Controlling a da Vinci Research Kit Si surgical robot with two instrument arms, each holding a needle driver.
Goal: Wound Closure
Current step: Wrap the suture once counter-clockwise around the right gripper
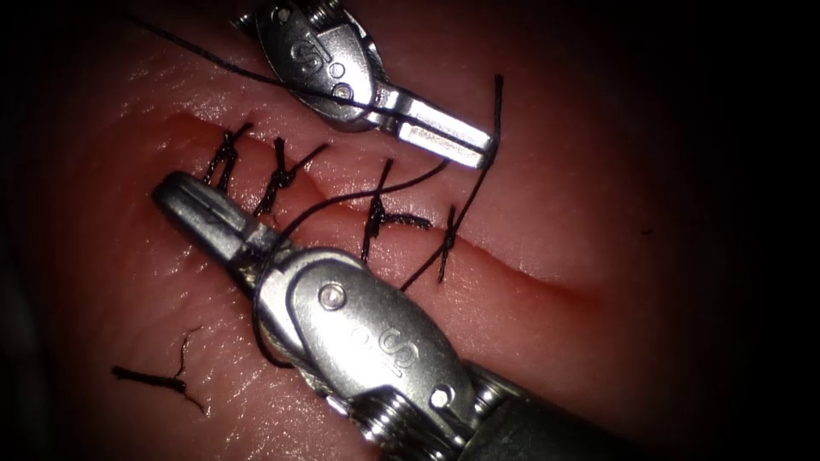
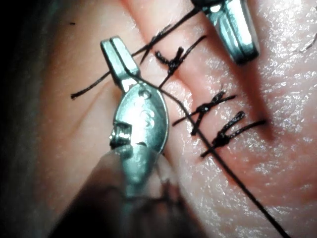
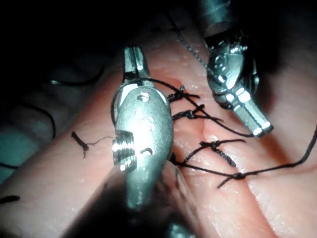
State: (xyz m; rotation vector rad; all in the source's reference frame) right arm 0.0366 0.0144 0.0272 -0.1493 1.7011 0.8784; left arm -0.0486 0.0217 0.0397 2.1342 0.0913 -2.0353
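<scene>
Endoscope view: the thread (image 1: 359, 195) lies looped round the right claw (image 1: 192, 205), and the risk, as I judge it, is that the loop slides off the closed tip or snags in the hinge behind it if the thread goes slack. That claw is closed and seems to grip nothing, lying just below the cut (image 1: 530, 273) toward its left end. The left claw (image 1: 448, 141), just above the cut, is closed and appears to pinch the thread at its tip. Four knots cross the cut in the tissue (image 1: 555, 188). Where the needle is, I cannot tell.
</scene>
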